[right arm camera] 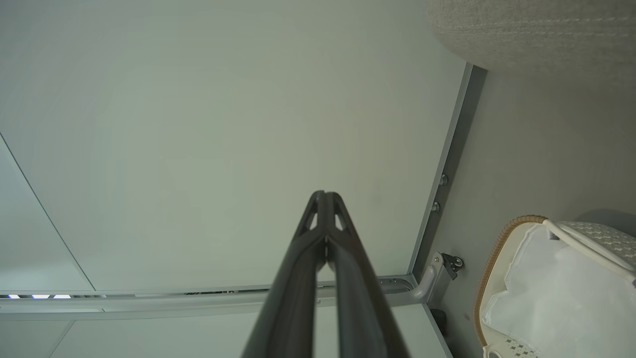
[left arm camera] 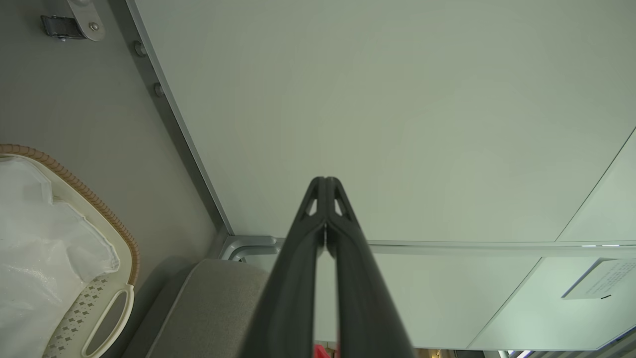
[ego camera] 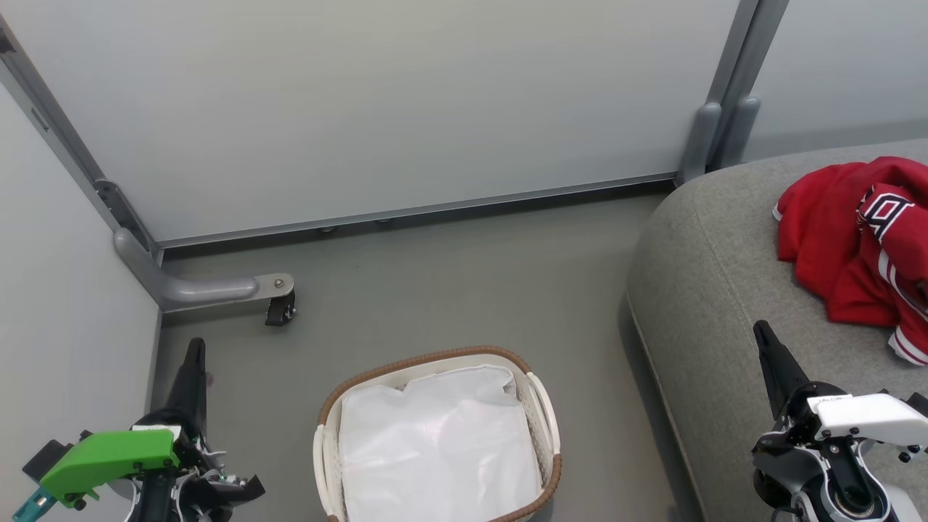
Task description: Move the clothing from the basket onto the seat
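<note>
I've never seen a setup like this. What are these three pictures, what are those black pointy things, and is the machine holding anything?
It is a wheeled robot with two arms. The big picture comes from a camera on its head, looking down. The black points are its grippers: the left gripper and the right gripper. The other two pictures come from cameras on each wrist, looking along the closed fingers and. Both grippers are shut and hold nothing. On the floor stands a basket with only a white liner inside. The red clothing lies on the grey seat.
</note>
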